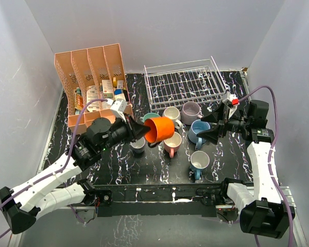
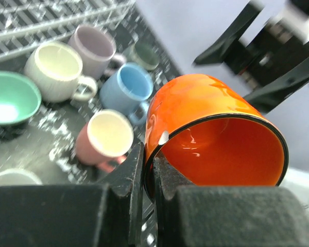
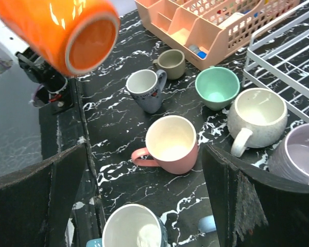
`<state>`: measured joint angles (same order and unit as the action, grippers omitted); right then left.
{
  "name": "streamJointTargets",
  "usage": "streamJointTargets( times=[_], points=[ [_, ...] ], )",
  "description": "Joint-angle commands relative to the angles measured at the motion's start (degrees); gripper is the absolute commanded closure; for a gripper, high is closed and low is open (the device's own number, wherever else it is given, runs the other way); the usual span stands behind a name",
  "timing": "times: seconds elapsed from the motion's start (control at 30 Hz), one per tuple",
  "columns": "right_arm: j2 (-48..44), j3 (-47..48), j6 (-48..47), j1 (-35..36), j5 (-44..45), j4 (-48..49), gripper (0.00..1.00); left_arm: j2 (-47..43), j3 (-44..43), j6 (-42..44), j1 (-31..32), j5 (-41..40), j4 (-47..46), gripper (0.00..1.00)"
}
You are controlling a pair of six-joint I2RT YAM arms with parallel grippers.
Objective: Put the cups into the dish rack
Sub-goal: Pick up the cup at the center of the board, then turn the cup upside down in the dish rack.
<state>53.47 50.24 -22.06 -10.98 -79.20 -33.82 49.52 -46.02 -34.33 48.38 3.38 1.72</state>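
Jaws of the left gripper (image 1: 143,131) are clamped on the rim of the one orange cup (image 1: 162,128), held on its side in the air above the table (image 1: 118,164). The right gripper (image 1: 214,126) has its jaws wide apart well above a light blue cup (image 1: 198,131). Nine cups (image 1: 172,144) stand on the table, before the one dish rack (image 1: 180,67).

glossy ceramic orange mug (image 2: 206,100); white wire rack (image 1: 181,82); smooth marbled black tabletop (image 1: 118,165).

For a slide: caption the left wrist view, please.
Left pincer shut on the rim of the orange mug, held on its side in the air; pink mug below, dish rack beyond.
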Motion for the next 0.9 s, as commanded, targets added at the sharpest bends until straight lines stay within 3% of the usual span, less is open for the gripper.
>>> streamJointTargets(
  times=[0.0,0.27,0.37,0.43,0.6,0.77,0.87],
  points=[
    [0.4,3.4,3.1,0.5,-6.0,4.1,0.02,2.2,-1.9,-9.5,-2.0,4.5,-23.4,1.00],
    [2.2,5.3,7.5,1.9,-10.4,7.9,0.02,16.1,-2.9,-24.3,-4.0,7.8,-51.2,1.00],
    [3.7,7.1,10.9,2.7,-8.8,9.6,0.02,20.5,-4.6,-27.6,-4.5,7.1,-56.2,1.00],
    [4.1,6.9,18.0,3.1,-5.6,15.6,0.02,22.6,-4.9,-29.6,-4.6,5.6,-59.1,1.00],
    [6.6,3.4,46.7,6.1,-3.0,42.3,0.02,27.3,-4.8,-34.6,-4.7,1.9,-66.5,1.00],
    [7.8,4.2,54.6,10.4,1.2,48.6,0.02,31.3,-6.8,-37.2,-4.8,1.5,-70.2,1.00],
    [8.4,2.4,64.7,12.5,3.8,57.7,0.02,32.4,-7.6,-37.7,-4.8,0.8,-72.7,1.00]
  ],
)
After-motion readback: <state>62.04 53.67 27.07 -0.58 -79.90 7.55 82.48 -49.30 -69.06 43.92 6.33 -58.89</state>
